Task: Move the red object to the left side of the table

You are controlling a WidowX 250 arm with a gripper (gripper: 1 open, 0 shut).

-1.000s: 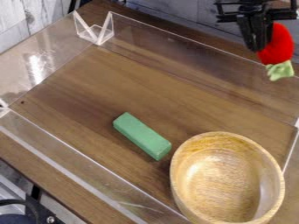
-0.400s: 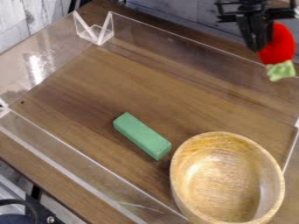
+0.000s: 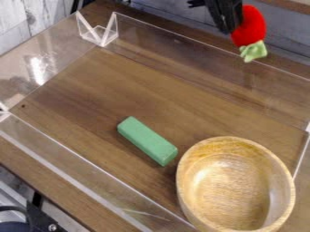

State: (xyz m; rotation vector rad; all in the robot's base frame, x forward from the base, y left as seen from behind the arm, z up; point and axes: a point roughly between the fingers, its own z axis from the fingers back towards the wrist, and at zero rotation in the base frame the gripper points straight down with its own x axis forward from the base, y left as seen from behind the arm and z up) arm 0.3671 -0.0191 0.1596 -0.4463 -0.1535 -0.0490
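The red object [image 3: 251, 28], a small bright red strawberry-like toy with a pale green leafy end hanging at its lower right, is held in the air above the far right part of the table [image 3: 145, 91]. My black gripper [image 3: 235, 23] comes down from the top edge and is shut on the toy's upper left side. The toy hangs clear of the tabletop, over the back acrylic wall.
A flat green rectangular block [image 3: 147, 140] lies near the table's middle front. A large wooden bowl [image 3: 235, 186] fills the front right corner. Low clear acrylic walls edge the tabletop, with a clear folded bracket [image 3: 97, 30] at the back left.
The gripper has carried the red object to the left along the back of the table and slightly up. The block and bowl have not moved.
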